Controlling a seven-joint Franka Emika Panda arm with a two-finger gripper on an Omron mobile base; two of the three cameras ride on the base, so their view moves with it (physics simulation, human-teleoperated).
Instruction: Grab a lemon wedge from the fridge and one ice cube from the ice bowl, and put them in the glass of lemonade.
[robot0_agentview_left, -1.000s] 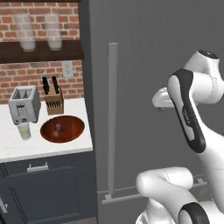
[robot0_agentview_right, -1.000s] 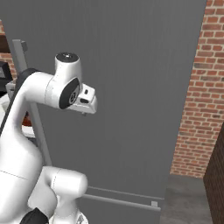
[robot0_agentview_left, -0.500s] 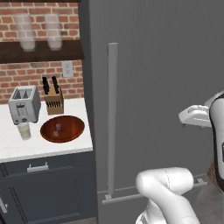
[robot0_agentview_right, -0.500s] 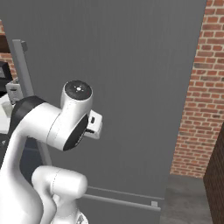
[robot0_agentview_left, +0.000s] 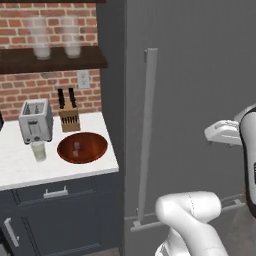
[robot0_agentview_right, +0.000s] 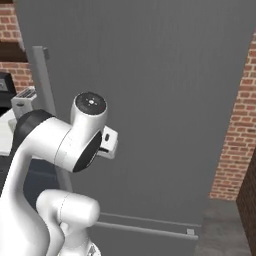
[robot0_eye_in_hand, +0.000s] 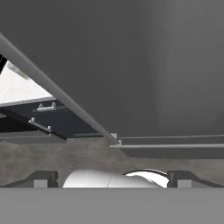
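In front of the shut fridge (robot0_agentview_left: 200, 75), the fingers (robot0_eye_in_hand: 43, 178) stand apart, far from its handle (robot0_agentview_left: 146, 135); a misjudged reach could glance off the bar. The ice bowl (robot0_agentview_left: 82, 147) and glass of lemonade (robot0_agentview_left: 38, 150) wait on the counter (robot0_agentview_left: 20, 167) at left.

Toaster (robot0_agentview_left: 35, 120) and knife block (robot0_agentview_left: 69, 115) on white counter (robot0_agentview_left: 20, 167), frosted glasses (robot0_agentview_left: 40, 37) on shelf (robot0_agentview_left: 55, 59)

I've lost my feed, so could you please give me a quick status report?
Gripper open, empty, facing the fridge. Fridge door shut, handle untouched. Ice bowl and glass of lemonade wait on counter.
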